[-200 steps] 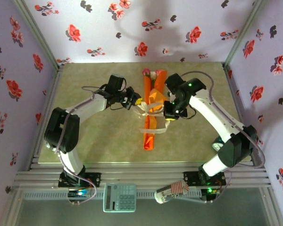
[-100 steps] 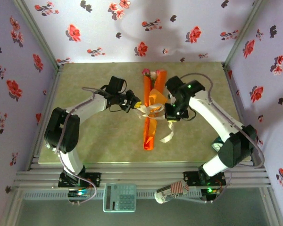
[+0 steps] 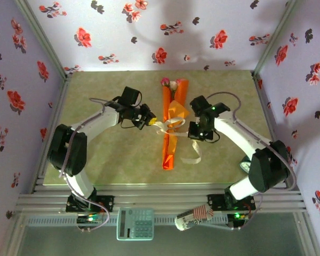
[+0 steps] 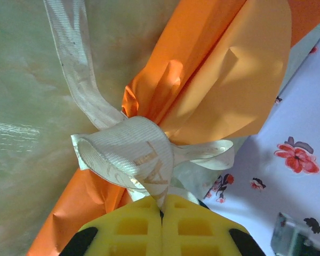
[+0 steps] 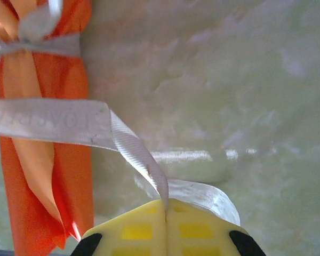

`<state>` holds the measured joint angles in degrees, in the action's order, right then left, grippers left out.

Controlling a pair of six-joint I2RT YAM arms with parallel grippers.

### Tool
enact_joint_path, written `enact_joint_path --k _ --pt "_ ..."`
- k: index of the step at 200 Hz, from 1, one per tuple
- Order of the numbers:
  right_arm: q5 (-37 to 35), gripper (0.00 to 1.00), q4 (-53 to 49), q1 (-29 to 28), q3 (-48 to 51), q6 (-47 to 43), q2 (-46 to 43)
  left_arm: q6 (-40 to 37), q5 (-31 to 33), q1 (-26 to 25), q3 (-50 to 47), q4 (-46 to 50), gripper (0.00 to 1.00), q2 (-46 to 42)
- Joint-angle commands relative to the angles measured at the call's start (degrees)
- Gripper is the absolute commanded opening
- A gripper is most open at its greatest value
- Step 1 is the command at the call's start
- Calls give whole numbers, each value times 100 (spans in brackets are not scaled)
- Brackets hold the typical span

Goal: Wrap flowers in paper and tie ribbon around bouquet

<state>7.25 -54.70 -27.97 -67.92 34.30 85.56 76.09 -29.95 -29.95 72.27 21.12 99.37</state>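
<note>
Bouquet [image 3: 169, 150] lies lengthwise in the middle of the table [image 3: 106, 154], a narrow cone of orange paper [image 4: 240, 90] with its wide end toward the far wall. The flowers [image 3: 169, 83] at that end are small from overhead and seem to be pink and cream heads. The ribbon [image 3: 165, 127] is wrapped around the cone about midway along and gathered into a loose loop on its left side. The left gripper [image 3: 151, 121] sits just beside that loop, left of the cone. Its wrist view shows the yellow fingers [image 4: 128, 226] pressed together with a fold of ribbon pinched between them. The right gripper [image 3: 193, 135] is on the opposite side of the cone, its yellow fingers [image 5: 197, 229] likewise closed on a ribbon strand that runs taut across the orange paper. Past that grip a free tail of ribbon curls down onto the table toward the near edge.
</note>
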Motion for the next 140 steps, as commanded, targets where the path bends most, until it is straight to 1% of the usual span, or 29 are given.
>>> enact_joint_path --k 1,18,37,44,68,84,100,112,129,140 --pt "-102 0 296 90 -16 45 -136 -163 154 42 147 291 0 -136" --pt "-84 0 396 90 -143 36 -144 -215 207 51 156 387 0 -147" --pt "-476 0 185 164 -283 49 -149 -262 266 51 165 497 0 -155" --pt "-613 0 73 266 -302 55 -157 -271 279 59 152 507 0 -155" --pt "-619 0 82 684 -54 41 -387 -271 297 53 164 518 0 -140" --pt "-539 0 133 885 106 0 -559 -279 284 59 181 515 0 -113" --pt "-360 0 241 955 202 -51 -648 -288 257 51 208 503 0 -62" --pt "-148 0 351 950 215 -64 -644 -297 199 36 242 498 0 2" --pt "345 0 652 896 215 -43 -586 -266 118 16 223 483 0 98" --pt "387 0 766 769 162 -29 -585 -237 135 7 179 472 0 108"
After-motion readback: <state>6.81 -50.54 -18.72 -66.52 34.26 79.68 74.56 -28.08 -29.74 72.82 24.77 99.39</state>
